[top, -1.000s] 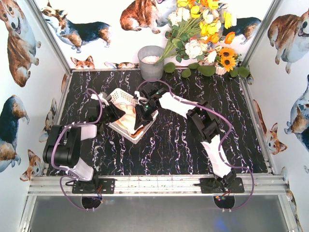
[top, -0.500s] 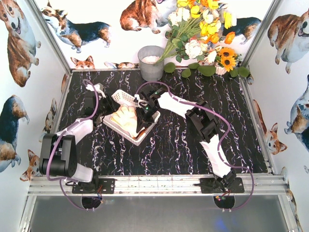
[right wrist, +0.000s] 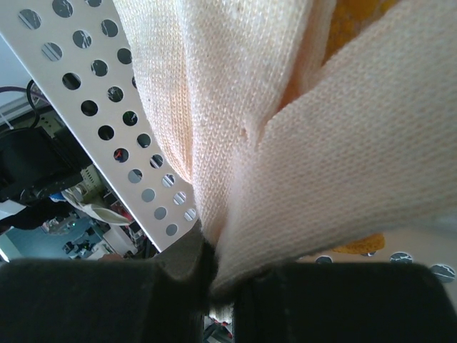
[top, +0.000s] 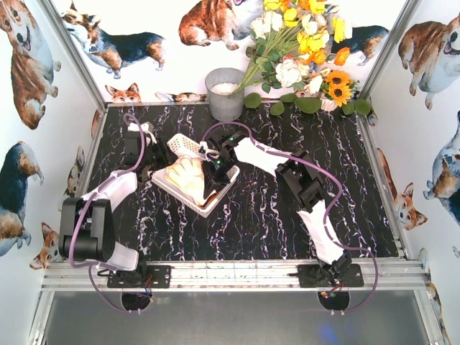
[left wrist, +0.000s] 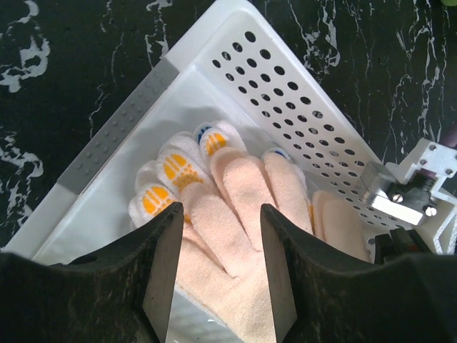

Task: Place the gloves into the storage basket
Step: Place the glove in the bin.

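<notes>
Gloves [top: 188, 180] lie piled in the storage basket [top: 185, 146]. The basket sits at about 10 o'clock from the middle of the black surface [top: 273, 215].

A second ago my left gripper [left wrist: 221, 214] was right over the basket with its jaws almost together. Now the jaws are apart and nothing is in them. I have pulled that gripper back to the basket's 9 o'clock side. So I think I just let a glove drop in.

From my left wrist I look down on a peach glove [left wrist: 243, 207]. It lies on top of white gloves with orange dots [left wrist: 175, 171] on their fingertips. All of them are inside the basket walls.

My right gripper [right wrist: 214, 275] has not changed. It is at the basket's 5 o'clock edge, and its jaws are clamped tight on the peach glove.

I think this glove is home now. What is left is for my right gripper to let go and lift away, slowly, so the soft cloth does not snag and come back out.
</notes>
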